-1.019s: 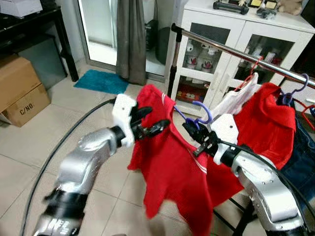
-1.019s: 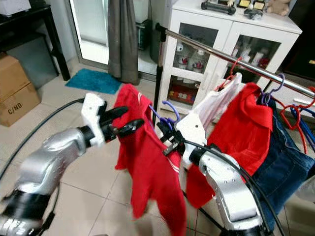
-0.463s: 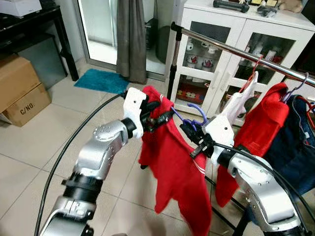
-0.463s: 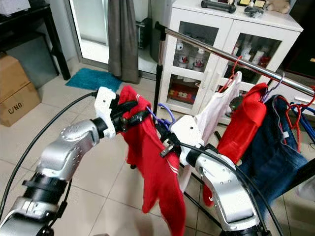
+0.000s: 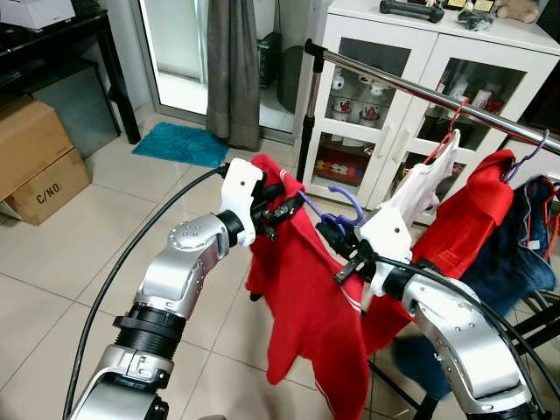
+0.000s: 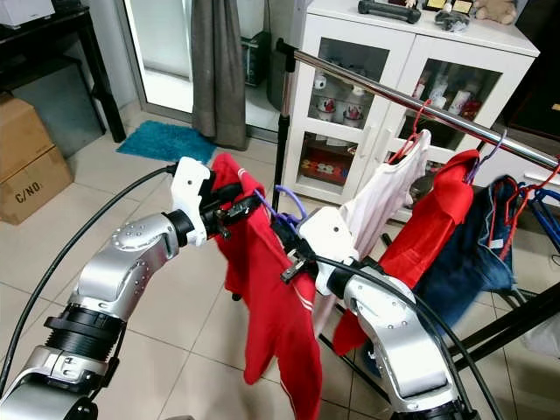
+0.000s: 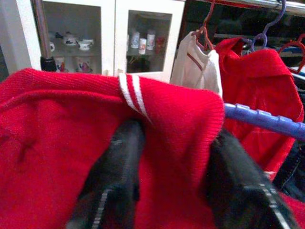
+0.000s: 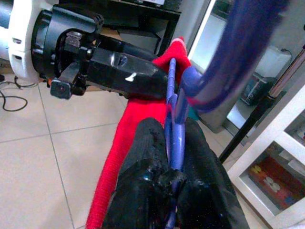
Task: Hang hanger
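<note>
A red garment (image 5: 306, 297) hangs on a purple hanger (image 5: 346, 199) held in the air between my arms, below the left end of the steel rail (image 5: 420, 92). My right gripper (image 5: 328, 238) is shut on the purple hanger (image 8: 177, 143) just under its hook. My left gripper (image 5: 278, 203) is open around the red garment's shoulder; in the left wrist view the striped red cloth (image 7: 57, 119) lies between the black fingers (image 7: 114, 171), with the hanger's arm (image 7: 267, 121) poking out beside it. The hook is not over the rail.
A white top (image 5: 420, 188), a red shirt (image 5: 477, 210) and jeans (image 5: 516, 254) hang on the rail to the right. A white glass-door cabinet (image 5: 394, 79) stands behind it. Cardboard boxes (image 5: 35, 162), a black table and a teal mat (image 5: 179, 144) lie to the left.
My left gripper has moved right onto the red garment's shoulder but has not shut on it. The clothes hung on the rail have swung.
</note>
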`<state>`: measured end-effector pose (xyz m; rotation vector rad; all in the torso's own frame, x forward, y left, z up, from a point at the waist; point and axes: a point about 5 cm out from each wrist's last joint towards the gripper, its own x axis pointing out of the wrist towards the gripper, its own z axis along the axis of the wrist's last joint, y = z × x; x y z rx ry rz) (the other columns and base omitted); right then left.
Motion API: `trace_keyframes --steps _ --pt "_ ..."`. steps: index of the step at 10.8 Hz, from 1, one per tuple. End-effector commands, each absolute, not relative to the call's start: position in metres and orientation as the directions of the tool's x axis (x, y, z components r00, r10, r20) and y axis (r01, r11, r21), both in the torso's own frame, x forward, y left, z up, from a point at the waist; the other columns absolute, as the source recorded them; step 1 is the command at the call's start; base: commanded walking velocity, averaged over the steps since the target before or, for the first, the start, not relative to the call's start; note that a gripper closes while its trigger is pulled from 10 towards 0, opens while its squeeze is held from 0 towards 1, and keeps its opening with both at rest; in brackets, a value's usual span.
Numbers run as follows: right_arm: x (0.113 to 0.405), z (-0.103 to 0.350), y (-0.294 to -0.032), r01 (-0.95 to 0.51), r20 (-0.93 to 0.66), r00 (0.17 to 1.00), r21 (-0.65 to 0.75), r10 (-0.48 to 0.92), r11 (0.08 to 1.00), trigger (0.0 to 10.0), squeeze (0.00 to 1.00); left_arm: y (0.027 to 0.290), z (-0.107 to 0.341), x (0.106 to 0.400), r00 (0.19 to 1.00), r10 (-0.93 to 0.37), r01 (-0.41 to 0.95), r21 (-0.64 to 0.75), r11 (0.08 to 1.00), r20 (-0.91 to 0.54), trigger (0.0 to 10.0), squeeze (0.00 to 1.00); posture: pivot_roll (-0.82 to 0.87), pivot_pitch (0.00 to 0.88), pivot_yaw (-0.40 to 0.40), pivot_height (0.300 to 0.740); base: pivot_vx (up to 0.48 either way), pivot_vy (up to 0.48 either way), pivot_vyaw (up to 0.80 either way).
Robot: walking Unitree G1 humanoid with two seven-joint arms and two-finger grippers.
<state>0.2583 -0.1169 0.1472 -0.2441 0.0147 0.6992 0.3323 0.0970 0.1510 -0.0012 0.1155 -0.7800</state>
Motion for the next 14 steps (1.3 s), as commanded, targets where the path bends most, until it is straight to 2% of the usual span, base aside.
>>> trace_keyframes --steps 1,9,12,14 --pt "0.258 0.163 -0.113 -0.636 -0.019 0.755 -0.265 0.655 0.725 10.0 0.00 0.097 0.154 0.335 0.707 -0.699 0.702 -0.016 0.712 -0.103 0.0 0.00 0.06 0.000 -0.051 0.740 0.000 0.000 0.00" --pt "0.259 0.162 -0.113 -0.640 -0.041 0.751 -0.286 0.659 0.713 10.0 0.00 0.104 0.165 0.340 0.727 -0.683 0.684 -0.011 0.729 -0.067 0.0 0.00 0.06 0.000 -0.051 0.740 0.000 0.000 0.00" --pt "0.257 0.150 -0.118 -0.647 -0.133 0.751 -0.347 0.647 0.679 10.0 0.00 0.121 0.186 0.346 0.758 -0.652 0.653 0.049 0.756 -0.032 0.0 0.00 0.06 0.000 -0.052 0.740 0.000 0.000 0.00" --pt "0.253 0.129 -0.126 -0.666 -0.271 0.742 -0.408 0.614 0.624 10.0 0.00 0.139 0.220 0.349 0.772 -0.635 0.628 0.125 0.768 0.023 0.0 0.00 0.06 0.000 -0.053 0.740 0.000 0.000 0.00"
